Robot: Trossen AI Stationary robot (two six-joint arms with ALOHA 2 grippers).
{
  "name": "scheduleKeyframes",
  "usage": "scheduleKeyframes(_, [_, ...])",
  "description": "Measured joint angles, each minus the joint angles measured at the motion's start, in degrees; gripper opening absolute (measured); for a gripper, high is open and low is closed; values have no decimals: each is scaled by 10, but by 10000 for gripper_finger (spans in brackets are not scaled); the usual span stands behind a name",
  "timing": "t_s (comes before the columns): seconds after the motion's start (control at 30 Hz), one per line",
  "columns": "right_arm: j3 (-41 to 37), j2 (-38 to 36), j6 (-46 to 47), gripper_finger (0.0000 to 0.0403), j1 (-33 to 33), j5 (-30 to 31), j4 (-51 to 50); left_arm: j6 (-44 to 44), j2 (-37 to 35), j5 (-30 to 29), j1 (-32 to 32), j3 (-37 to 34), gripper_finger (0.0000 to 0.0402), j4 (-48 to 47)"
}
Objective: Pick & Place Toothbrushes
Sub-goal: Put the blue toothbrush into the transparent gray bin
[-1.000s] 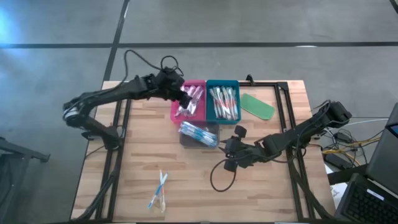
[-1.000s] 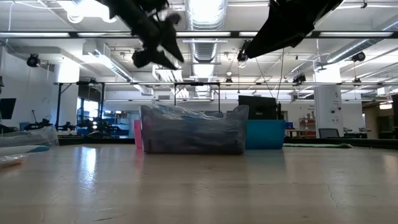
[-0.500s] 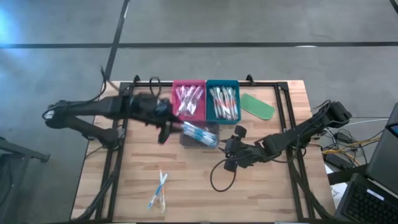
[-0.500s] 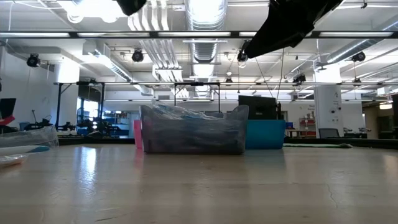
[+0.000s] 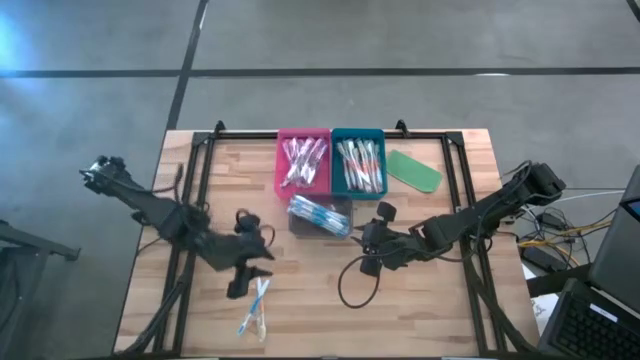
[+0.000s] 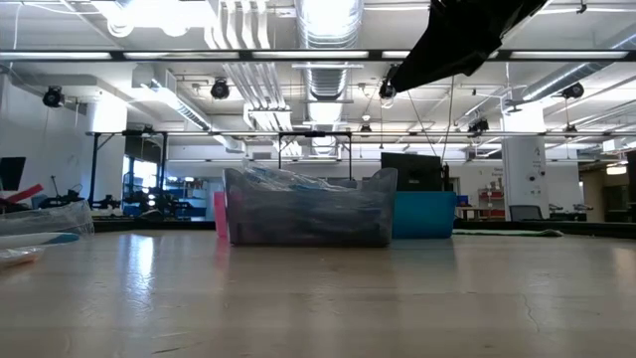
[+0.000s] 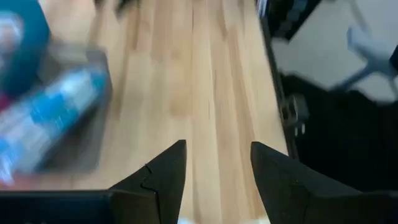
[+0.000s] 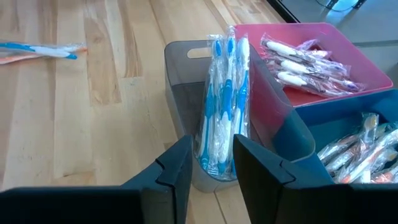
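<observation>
High view: the left pincer (image 5: 243, 282), spread and empty, hangs just beside the loose toothbrushes (image 5: 255, 307) on the bench (image 5: 420, 310), which lie lengthwise toward the near edge. The right pincer (image 5: 368, 248), also spread, waits well apart by the grey tray (image 5: 340, 208).

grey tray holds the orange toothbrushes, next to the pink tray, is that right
Not quite: the toothbrushes in the grey tray are blue, not orange. The right wrist view shows them wrapped, lying in that tray beside the pink tray.

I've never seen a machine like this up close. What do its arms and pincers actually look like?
Both arms are dark, slim and jointed, with black cables looping beside them. The left gripper and right gripper each end in two dark, matte, wedge-shaped fingers with angular inner edges.
</observation>
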Motion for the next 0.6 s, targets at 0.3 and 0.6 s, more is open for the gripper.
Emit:
scheduleKeyframes(0.3, [0, 0, 0, 77, 0, -2, 7, -180, 74, -22, -78, -24, 183, -39])
scheduleKeyframes(0.6, [0, 0, 0, 50, 0, -2, 10, -373, 169, -28, -82, -79, 183, -40])
